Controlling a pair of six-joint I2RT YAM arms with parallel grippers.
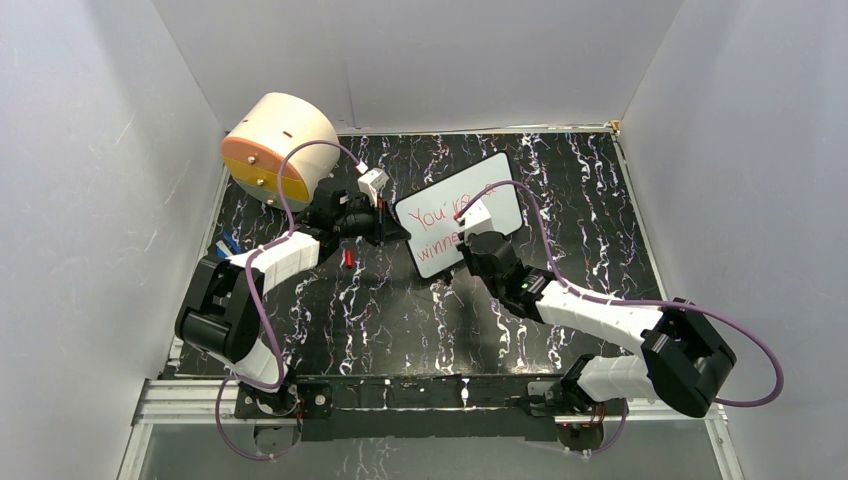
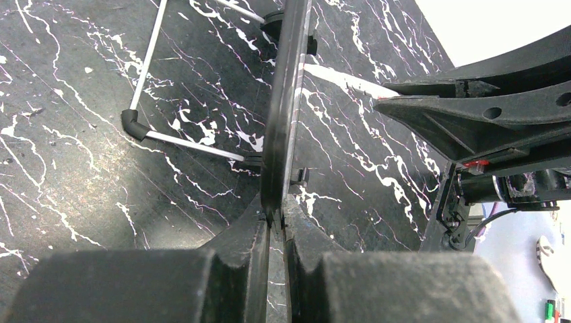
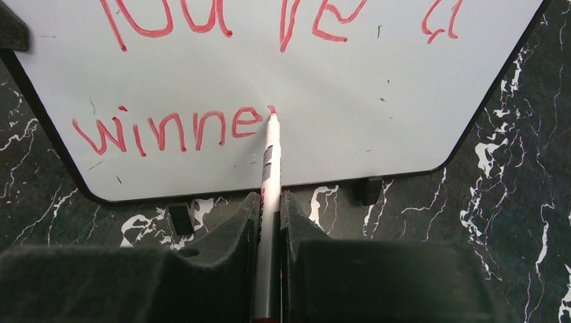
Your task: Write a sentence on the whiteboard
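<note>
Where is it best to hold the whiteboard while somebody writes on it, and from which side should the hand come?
Take its thin rim at the left edge, coming edge-on from the left. The whiteboard stands propped on a wire stand, so that rim is thin enough to pinch, and the written face is left free for the marker. The left hand is shut on it this way.
</note>
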